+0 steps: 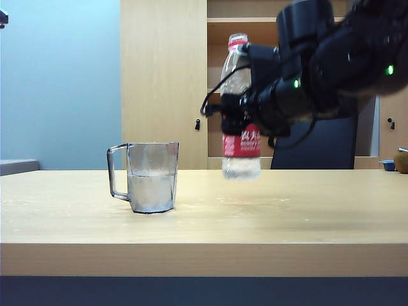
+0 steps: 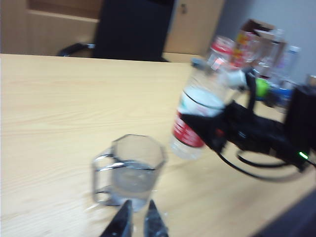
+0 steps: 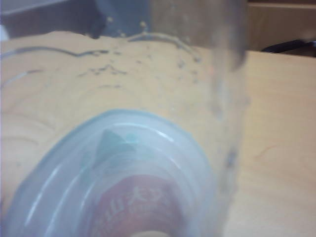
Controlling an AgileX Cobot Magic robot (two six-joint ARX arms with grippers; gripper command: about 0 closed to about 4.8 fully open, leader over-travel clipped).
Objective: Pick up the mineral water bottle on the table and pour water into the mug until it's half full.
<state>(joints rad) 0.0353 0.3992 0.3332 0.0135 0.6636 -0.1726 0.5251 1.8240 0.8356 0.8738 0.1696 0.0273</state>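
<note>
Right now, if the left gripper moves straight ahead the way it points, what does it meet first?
Probably nothing close by: the left gripper points almost level, over the top of the mug, though depth is unclear.

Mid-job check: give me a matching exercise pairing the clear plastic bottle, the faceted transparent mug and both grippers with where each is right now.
Things:
1. clear plastic mineral water bottle with red label
2. clear faceted mug
3. left gripper
4. right gripper

States:
A. stands on the wooden table, partly filled with water
B. clamped around the bottle's middle
C. held upright off the table
D. higher than the mug's rim, holding nothing

Pairs: 1-C, 2-A, 3-D, 4-B
</note>
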